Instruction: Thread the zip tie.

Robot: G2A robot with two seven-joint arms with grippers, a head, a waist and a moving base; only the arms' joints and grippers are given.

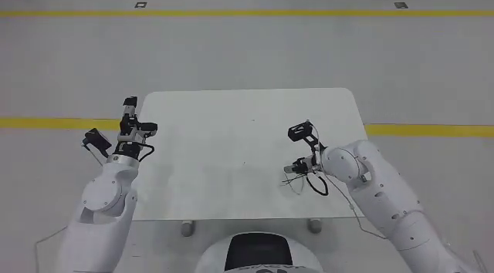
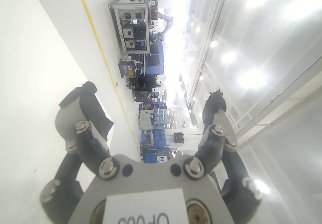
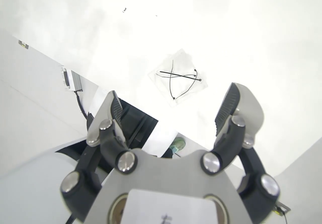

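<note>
Right gripper (image 3: 173,91) spread and bare; four black zip ties (image 3: 179,79) lie crossed on a clear sheet (image 3: 181,59) on the counter (image 3: 226,33) just beyond it. Left gripper (image 2: 152,90) also spread, at mid-left of the top view.

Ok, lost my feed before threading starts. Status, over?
Left gripper open, empty. Right gripper open, empty, hovering over table. Four black zip ties lie crossed on clear plastic sheet, unthreaded. Crossing may hinder picking one.
</note>
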